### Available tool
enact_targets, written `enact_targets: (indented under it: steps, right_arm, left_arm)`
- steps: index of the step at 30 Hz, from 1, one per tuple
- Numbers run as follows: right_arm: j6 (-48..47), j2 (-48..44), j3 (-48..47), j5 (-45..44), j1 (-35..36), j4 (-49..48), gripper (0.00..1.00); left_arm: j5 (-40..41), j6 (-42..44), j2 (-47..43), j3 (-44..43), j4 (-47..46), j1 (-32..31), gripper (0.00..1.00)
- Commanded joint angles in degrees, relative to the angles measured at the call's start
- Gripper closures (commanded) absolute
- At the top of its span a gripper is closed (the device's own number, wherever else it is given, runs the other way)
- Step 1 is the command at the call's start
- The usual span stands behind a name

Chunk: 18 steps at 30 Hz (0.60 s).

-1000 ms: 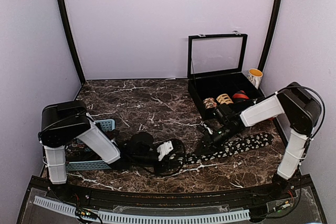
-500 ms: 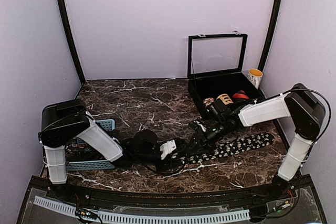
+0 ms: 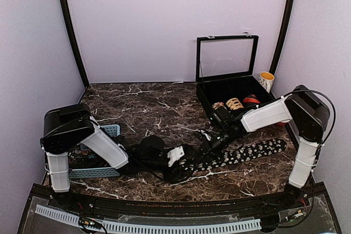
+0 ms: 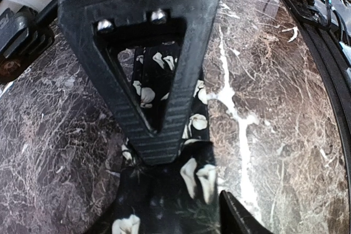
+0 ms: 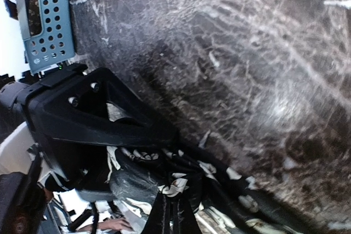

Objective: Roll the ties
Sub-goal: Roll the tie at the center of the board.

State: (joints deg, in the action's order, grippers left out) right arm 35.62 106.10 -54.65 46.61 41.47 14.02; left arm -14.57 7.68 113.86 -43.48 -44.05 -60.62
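Observation:
A black tie with white prints lies along the marble table, running from front centre to the right. My left gripper is low at the tie's left end. In the left wrist view the tie sits bunched between the fingers, which are shut on it. My right gripper is just right of the left one, over the tie. In the right wrist view its fingertips pinch a fold of the tie beside the left gripper's finger. Tan and red coils sit in the case.
The black case with its glass lid upright stands at the back right. A mug is just right of it. A blue slotted basket sits at the left under the left arm; it also shows in the right wrist view.
My right gripper has moved left along the tie, closing in on the left gripper. The left gripper has hardly moved.

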Motion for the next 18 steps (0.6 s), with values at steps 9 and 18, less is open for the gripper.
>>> enact_targets:
  steps: [9,18]
  right_arm:
    - [-5.5,3.5,3.0,-7.6,0.1,3.2,1.00]
    - [-6.2,3.6,4.6,-9.7,-1.0,2.9,1.00]
  left_arm:
    - [1.1,-5.1,-3.8,10.7,-3.8,0.5,0.36]
    - [-1.2,-7.7,-0.4,5.4,-6.7,0.5,0.41]
